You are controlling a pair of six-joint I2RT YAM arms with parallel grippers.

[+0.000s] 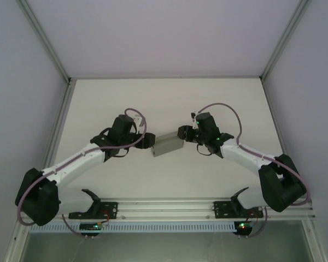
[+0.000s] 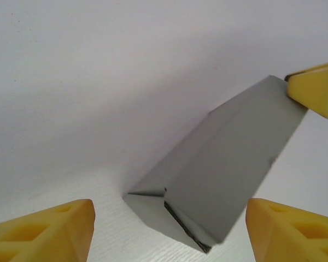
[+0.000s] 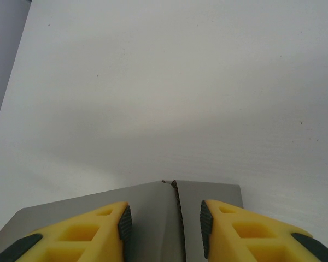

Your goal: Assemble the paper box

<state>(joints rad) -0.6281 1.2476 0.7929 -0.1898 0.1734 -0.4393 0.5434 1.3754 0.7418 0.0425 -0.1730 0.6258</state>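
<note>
The paper box (image 1: 167,144) could be skewed or pushed if the left claw (image 2: 169,213) were closed now. The box lies at an angle between the fingers and would be met by 1 of them before the other. The thin cardboard could also be dented by a hard squeeze. The folded end, where a dark gap is seen at the near corner, might spring apart if no support is given. A slip at the far end is judged possible too, as any hold there appears slight

The left claw is spread wide, with the box's near end between its 2 fingers and apparently touched by neither. The right claw (image 3: 165,221) is set partly apart over the box's far end, with a seam (image 3: 175,188) running between its pads. 1 of its fingers (image 2: 314,87) is seen against the far corner. Whether the cardboard is actually pinched cannot be told. The box is found above mid-surface, between the 2 claws
</note>
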